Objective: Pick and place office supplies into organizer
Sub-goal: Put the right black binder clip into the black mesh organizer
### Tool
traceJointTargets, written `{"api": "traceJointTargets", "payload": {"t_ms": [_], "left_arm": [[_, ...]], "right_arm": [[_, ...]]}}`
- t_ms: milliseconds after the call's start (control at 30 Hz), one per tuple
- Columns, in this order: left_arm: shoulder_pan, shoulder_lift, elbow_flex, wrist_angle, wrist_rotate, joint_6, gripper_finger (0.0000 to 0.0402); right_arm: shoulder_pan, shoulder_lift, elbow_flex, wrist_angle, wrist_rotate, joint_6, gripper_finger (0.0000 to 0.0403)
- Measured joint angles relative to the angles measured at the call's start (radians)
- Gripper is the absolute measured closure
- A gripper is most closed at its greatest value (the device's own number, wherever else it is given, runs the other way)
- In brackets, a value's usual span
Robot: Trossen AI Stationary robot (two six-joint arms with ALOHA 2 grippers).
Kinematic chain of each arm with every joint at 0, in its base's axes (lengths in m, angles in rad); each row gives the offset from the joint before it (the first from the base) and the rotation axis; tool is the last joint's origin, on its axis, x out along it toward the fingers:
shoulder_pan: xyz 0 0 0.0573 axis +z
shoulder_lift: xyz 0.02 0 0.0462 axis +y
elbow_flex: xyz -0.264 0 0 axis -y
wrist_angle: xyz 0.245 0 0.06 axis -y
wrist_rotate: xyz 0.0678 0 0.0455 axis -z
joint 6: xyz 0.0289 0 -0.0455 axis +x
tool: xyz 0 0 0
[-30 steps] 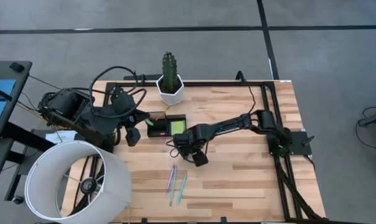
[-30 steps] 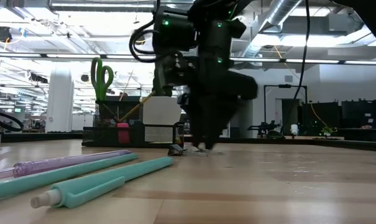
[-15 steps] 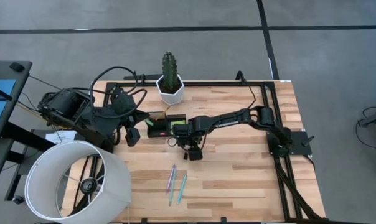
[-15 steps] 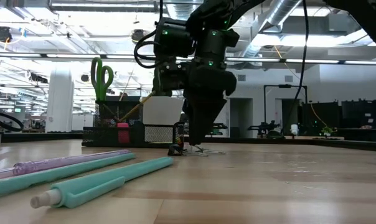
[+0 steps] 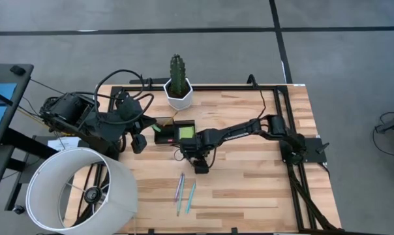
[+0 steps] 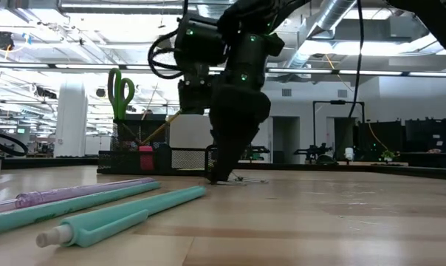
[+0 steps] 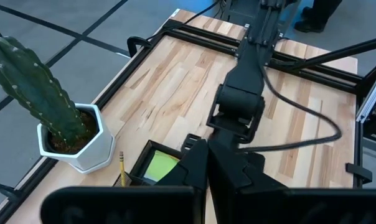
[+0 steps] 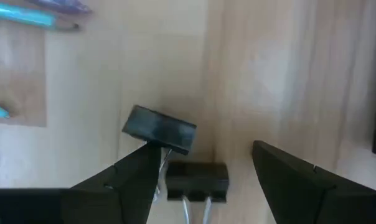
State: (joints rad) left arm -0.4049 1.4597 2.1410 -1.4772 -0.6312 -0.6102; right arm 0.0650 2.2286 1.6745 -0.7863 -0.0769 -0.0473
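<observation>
The right gripper [image 8: 203,171] is lowered with fingers [image 8: 294,180] spread around two black binder clips [image 8: 197,181] lying on the bench [image 5: 249,176] at the organizer's [image 5: 177,134] six o'clock, seemingly for pickup, while the left gripper [image 5: 139,142], fingers pressed together, is parked at its nine o'clock.

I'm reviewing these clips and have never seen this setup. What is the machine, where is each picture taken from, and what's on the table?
Two dark robot arms work at a wooden table. One picture looks straight down, one looks level across the tabletop, and one comes from each arm's wrist. The right gripper, fingers open and holding nothing, hangs over two black binder clips beside the small black organizer tray, which holds a lime-green sticky-note pad and green-handled scissors standing upright. Nearer the front edge lie teal and purple pens. A cactus in a white hexagonal pot stands at the back. The left gripper waits shut to the tray's left.
</observation>
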Motion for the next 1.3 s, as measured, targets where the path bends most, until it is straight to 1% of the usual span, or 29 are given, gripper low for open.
{"api": "traceJointTargets", "payload": {"t_ms": [67,167,367,600,733,933,1200,1300], "left_arm": [[0.0,0.0,0.0,0.0,0.0,0.0,0.0402],[0.0,0.0,0.0,-0.001,0.0,0.001,0.0402],[0.0,0.0,0.0,-0.01,0.0,0.005,0.0402],[0.0,0.0,0.0,-0.011,0.001,0.005,0.0402],[0.0,0.0,0.0,-0.011,0.017,0.005,0.0402],[0.0,0.0,0.0,-0.011,0.031,0.005,0.0401],[0.0,0.0,0.0,-0.011,0.031,0.004,0.0401],[0.0,0.0,0.0,-0.011,0.031,0.003,0.0401]], "right_arm": [[-0.01,0.006,0.001,-0.012,-0.011,0.022,0.0154],[-0.025,0.023,0.004,-0.017,-0.068,0.047,0.0154],[-0.027,0.028,0.002,-0.019,-0.075,0.074,0.0156],[-0.02,0.018,0.001,-0.032,-0.065,0.08,0.0175],[-0.021,0.018,0.001,-0.053,-0.067,0.144,0.0179],[-0.019,0.007,-0.003,-0.122,-0.058,0.076,0.0179],[-0.003,0.009,-0.003,-0.102,-0.039,0.068,0.0179],[0.006,0.01,-0.004,-0.095,0.0,0.07,0.0179]]}}
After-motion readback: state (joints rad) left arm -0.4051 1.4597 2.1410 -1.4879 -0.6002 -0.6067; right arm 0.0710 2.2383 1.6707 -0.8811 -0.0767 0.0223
